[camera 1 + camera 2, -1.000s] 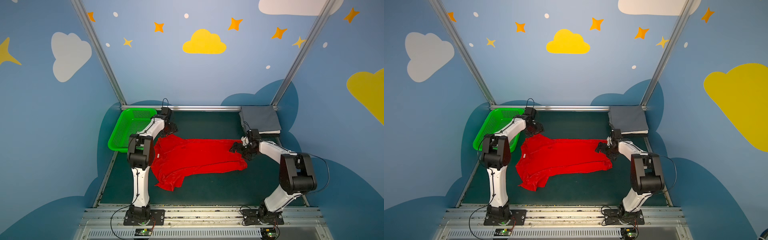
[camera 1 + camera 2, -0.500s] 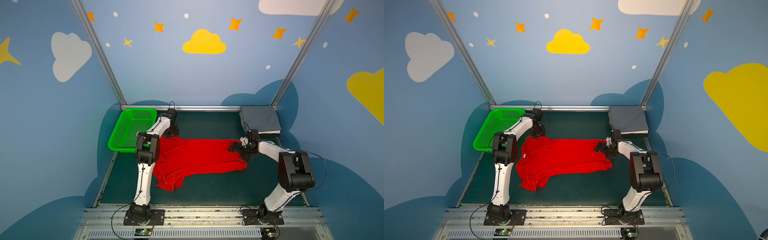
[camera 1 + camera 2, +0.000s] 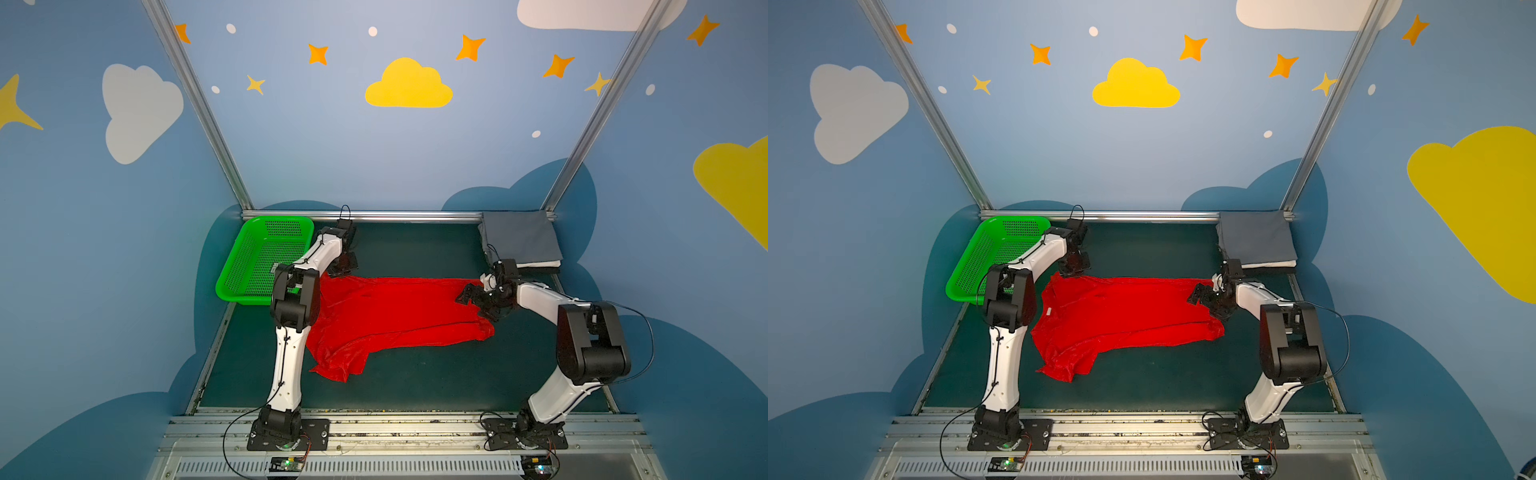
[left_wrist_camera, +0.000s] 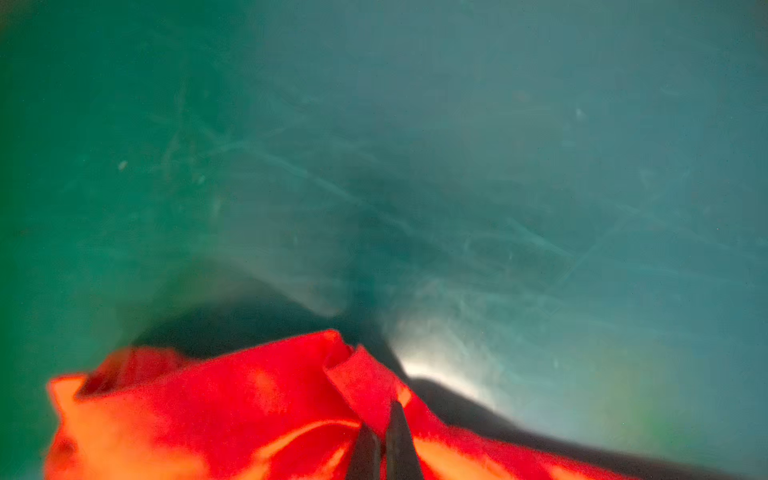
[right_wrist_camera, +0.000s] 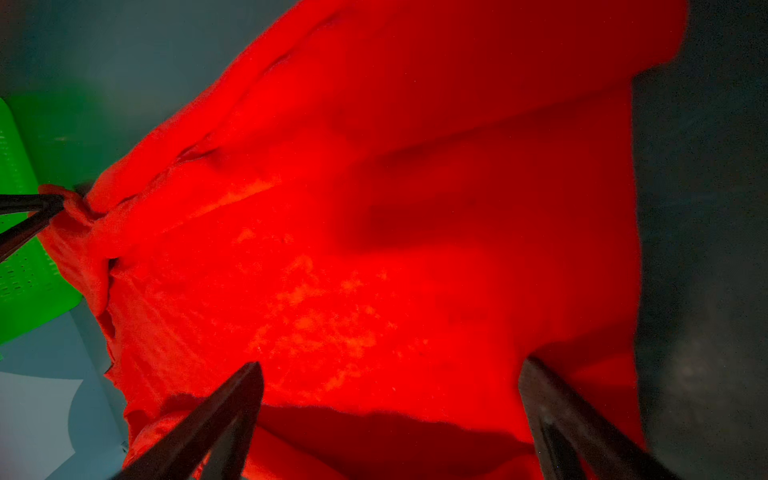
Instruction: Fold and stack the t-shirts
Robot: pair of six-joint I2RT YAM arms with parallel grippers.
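The left claw (image 4: pixel 380 419) pinches a far corner of the red shirt (image 3: pixel 395 316), beside the basket (image 3: pixel 257 266). The shirt lies rumpled across the tabletop (image 3: pixel 415 386). The right claw (image 5: pixel 390 368) hangs spread over its hem. This looks like the corner-gripping step before a fold; next, the right claw should pinch its own corner.

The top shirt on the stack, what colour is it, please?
The top shirt is grey, clearest in a top view.

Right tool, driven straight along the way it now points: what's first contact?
Most likely the bright red cloth t-shirt, which fills the view just ahead of the open right tool. Exact depth is unclear.
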